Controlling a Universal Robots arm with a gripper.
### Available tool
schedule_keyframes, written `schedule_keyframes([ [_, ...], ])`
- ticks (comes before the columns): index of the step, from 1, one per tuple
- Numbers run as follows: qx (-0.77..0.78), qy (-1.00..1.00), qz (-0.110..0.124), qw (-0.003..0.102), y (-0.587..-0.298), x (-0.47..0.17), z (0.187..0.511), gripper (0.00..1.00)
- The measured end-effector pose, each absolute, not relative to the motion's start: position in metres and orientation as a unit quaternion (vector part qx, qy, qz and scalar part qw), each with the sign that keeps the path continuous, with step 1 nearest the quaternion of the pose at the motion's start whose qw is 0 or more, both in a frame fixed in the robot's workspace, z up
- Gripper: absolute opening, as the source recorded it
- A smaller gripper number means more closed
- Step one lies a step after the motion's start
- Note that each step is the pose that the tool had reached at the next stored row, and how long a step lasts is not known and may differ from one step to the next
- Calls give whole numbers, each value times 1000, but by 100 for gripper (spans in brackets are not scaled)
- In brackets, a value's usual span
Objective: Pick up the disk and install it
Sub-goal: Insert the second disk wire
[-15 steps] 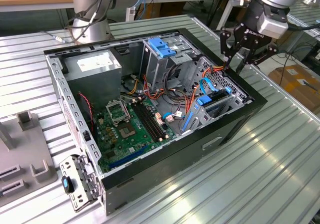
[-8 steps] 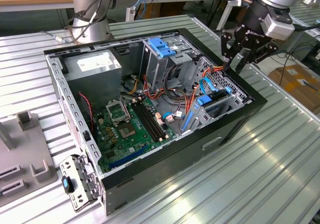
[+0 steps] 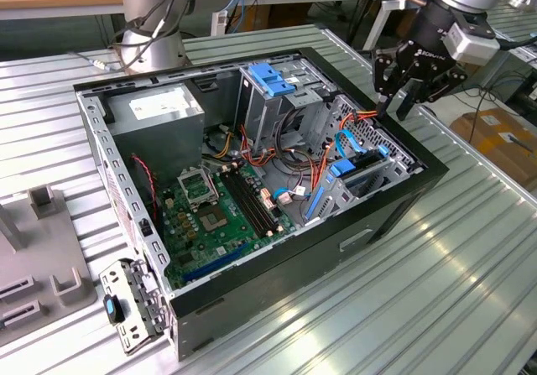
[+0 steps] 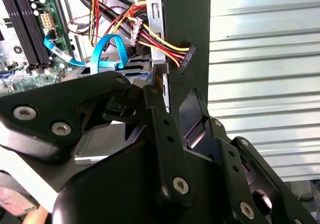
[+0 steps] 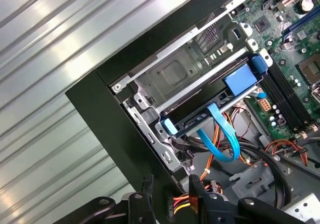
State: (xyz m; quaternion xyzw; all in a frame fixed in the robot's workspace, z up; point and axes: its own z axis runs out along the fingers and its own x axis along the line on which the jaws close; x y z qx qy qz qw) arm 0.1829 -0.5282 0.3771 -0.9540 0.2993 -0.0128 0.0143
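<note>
The claw (image 3: pixel 401 98), fingers parted and gripping nothing, is hovering over the open computer case (image 3: pixel 394 203), where the disk (image 5: pixel 210 111) is sitting seated in its bay

Only one word can be read anywhere. Inside the open computer case (image 3: pixel 403 203), the white sticker (image 3: pixel 159 102) on top of the grey power-supply box (image 3: pixel 186 126), in the case's far corner at the exterior view's left, carries print too fine to make out. The pale lettering on the body of the gripper (image 3: pixel 393 108), which hangs above the case's far wall at the exterior view's right, reads ROBOTIQ, but the white marks on the green circuit board (image 3: pixel 220 217) on the case floor cannot be made out either.
</note>
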Motion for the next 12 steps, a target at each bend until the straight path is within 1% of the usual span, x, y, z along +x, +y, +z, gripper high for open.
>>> schedule_keyframes([
  [8,-961,275,-12,14,-522,189,375,42],
  [12,-964,265,-12,15,-514,191,372,42],
])
